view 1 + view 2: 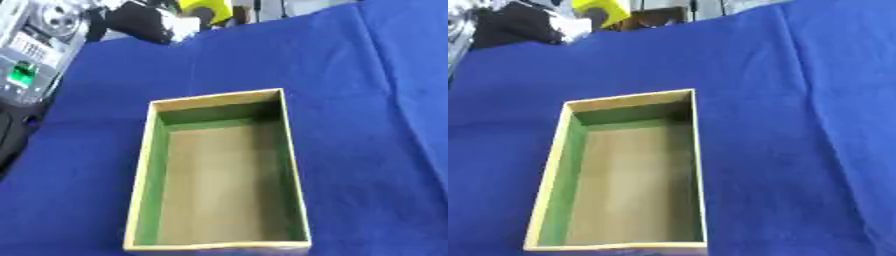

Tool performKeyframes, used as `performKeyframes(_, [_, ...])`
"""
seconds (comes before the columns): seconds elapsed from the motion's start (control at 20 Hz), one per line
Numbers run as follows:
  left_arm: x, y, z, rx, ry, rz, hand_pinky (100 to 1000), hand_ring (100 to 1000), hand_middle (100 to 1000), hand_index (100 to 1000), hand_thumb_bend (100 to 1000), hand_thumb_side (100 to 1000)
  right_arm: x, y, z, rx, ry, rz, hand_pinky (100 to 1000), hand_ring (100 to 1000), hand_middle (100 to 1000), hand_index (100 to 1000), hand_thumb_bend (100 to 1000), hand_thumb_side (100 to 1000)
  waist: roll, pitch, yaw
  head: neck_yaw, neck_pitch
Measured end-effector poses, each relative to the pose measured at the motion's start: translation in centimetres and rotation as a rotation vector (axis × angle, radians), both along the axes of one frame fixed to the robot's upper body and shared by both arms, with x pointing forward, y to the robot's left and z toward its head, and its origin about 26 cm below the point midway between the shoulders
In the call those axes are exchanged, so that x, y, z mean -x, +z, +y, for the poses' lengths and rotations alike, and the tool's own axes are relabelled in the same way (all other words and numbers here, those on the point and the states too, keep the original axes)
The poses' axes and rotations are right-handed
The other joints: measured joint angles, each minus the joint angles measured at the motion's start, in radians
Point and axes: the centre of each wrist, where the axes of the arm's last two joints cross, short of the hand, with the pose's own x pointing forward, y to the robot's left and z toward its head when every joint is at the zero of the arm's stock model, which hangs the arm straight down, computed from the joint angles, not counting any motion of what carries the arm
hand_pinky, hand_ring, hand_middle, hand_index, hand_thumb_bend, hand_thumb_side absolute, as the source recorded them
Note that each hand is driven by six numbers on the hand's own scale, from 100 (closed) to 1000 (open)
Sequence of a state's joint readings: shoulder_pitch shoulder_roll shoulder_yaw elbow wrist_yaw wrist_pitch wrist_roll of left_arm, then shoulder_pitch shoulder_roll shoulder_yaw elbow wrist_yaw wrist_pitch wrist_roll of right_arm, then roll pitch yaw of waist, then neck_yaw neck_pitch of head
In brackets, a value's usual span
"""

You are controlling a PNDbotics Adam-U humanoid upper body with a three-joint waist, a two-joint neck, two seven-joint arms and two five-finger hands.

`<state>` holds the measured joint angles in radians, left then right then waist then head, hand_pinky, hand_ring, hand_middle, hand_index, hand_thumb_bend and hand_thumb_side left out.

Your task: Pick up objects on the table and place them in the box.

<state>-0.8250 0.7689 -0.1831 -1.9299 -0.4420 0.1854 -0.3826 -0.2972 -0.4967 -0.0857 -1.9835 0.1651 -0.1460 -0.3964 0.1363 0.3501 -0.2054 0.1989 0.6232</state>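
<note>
One box point(140, 175) is seen in the left eye view, lower centre: rectangular, open-topped, pale wooden rim, green inner walls, tan floor, nothing inside. It sits on a blue cloth point(367, 125), soft and lightly creased. Grey machinery point(35, 45) is seen upper left, something yellow point(206, 7) at the top edge.

Same single box in the right eye view, shifted left. Only part of the left robot hand is shown, so open or closed can't be told.

A plain deep blue cloth point(367, 150) is seen. The box point(140, 165) is pale tan at the rim, green on the inner walls, dull brown on the floor. A yellow object point(598, 9) is seen at the top edge, left of centre.
</note>
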Motion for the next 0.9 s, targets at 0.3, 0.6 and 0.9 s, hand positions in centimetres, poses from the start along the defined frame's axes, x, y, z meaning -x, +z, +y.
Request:
performKeyframes(0.3, [0.6,-2.6,-1.0,-0.062,-0.066,0.052,100,357,291,389,100,250,0.0,0.1,0.0,-0.011,0.006,-0.002,476,621,623,763,100,578,-0.009,-0.006,0.004,-0.024,0.001])
performKeyframes(0.6, [0.3,-6.3,-1.0,-0.199,-0.047,0.129,100,366,297,389,100,248,-0.1,0.3,0.1,-0.019,0.014,-0.014,477,622,623,763,100,578,-0.017,-0.007,0.002,-0.03,0.001])
performKeyframes(0.9, [0.3,-9.0,-1.3,-0.313,-0.052,0.192,100,385,310,401,100,246,-0.1,0.5,0.2,-0.023,0.019,-0.019,478,622,623,763,100,578,-0.025,-0.007,0.001,-0.034,0.001])
